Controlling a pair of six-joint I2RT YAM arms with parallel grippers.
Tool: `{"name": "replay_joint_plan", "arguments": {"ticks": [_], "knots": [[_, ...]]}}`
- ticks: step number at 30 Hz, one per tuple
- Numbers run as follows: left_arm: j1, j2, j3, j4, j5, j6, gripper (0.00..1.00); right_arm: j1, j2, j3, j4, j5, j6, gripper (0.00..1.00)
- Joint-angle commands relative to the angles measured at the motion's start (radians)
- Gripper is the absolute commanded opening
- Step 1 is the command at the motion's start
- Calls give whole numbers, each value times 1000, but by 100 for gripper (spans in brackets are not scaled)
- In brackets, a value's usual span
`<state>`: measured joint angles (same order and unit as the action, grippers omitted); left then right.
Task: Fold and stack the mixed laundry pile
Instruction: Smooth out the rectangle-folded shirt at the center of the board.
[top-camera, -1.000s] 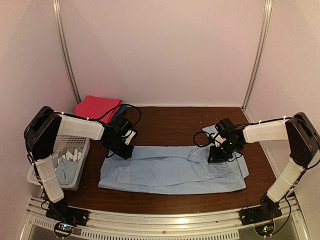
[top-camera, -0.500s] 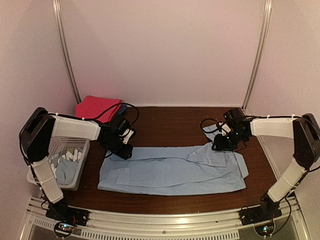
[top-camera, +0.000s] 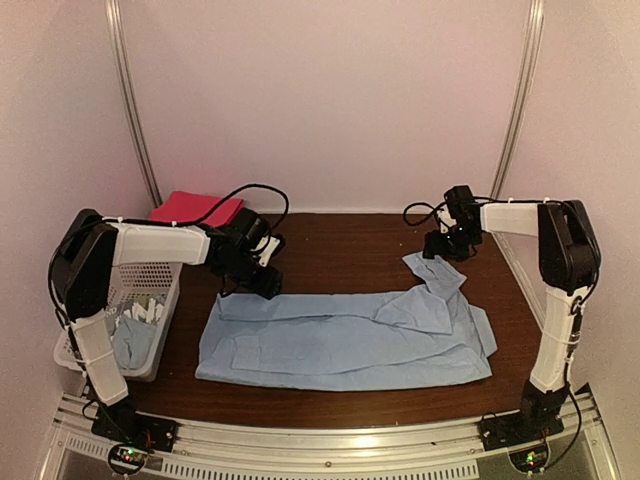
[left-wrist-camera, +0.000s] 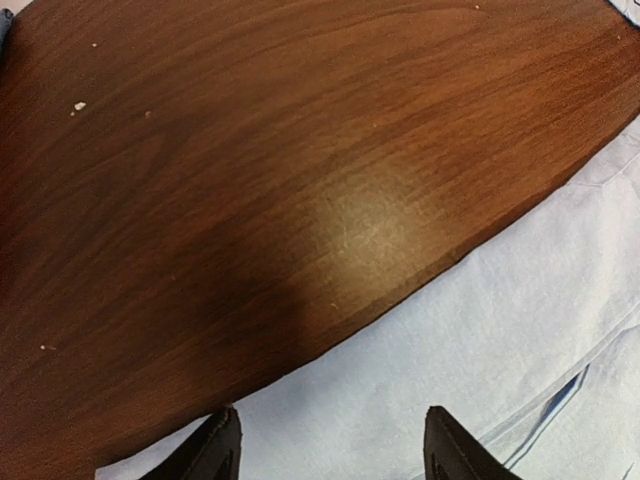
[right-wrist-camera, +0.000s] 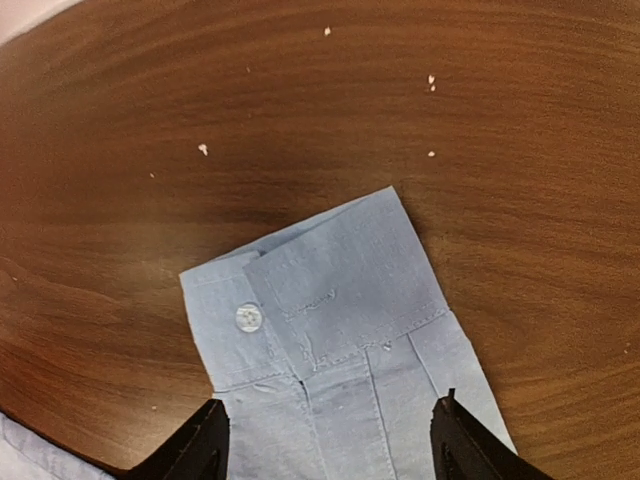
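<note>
One large shirt (top-camera: 345, 340) is lying flat on the desk (top-camera: 340, 235), its long axis running from claw to claw. The left claw (left-wrist-camera: 330, 455) is standing open and empty, with the shirt's edge directly beneath its tips. The right claw (right-wrist-camera: 328, 445) is hanging open and empty over the single buttoned cuff (right-wrist-camera: 320, 300). Each arm is nearer its own end. More blue cloth (top-camera: 135, 340), count unclear, is lying in one basket (top-camera: 150, 290).

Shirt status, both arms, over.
Left gripper open, empty, over far edge of shirt. Right gripper open, empty, over cuff. Shirt flat on table, sleeve stretched far right. Basket, magenta cloth off left, not touching it.
</note>
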<state>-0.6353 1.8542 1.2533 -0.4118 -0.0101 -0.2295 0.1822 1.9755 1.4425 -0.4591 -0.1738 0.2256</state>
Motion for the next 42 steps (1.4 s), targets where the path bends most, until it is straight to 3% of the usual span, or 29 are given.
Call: {"name": "replay_joint_plan", "arguments": {"ticks": [1, 5, 8, 13, 15, 16, 22, 30, 36, 42], "knots": [[-4, 37, 3, 32, 50, 12, 63, 12, 78, 67, -58, 13, -43, 73], [-4, 46, -9, 38, 48, 10, 63, 37, 156, 89, -67, 37, -62, 74], [-4, 47, -12, 41, 42, 10, 63, 59, 216, 116, -91, 88, -77, 66], [-4, 40, -9, 36, 33, 11, 63, 76, 258, 146, -127, 139, -104, 18], [-4, 33, -10, 35, 33, 10, 63, 76, 215, 134, -112, 123, -118, 3], [-4, 26, -12, 37, 32, 7, 63, 77, 168, 118, -94, 102, -127, 0], [-4, -44, -43, 79, 33, 8, 63, 79, -91, 71, 28, -59, -196, 0], [-4, -193, -114, 199, 66, 39, 64, 111, -244, 57, 36, -367, -317, 0], [-14, -326, -202, 341, 157, 92, 66, 223, -269, 46, -107, -600, -514, 0], [-115, -435, -349, 522, 183, 181, 69, 319, -295, 15, -214, -737, -611, 2]]}}
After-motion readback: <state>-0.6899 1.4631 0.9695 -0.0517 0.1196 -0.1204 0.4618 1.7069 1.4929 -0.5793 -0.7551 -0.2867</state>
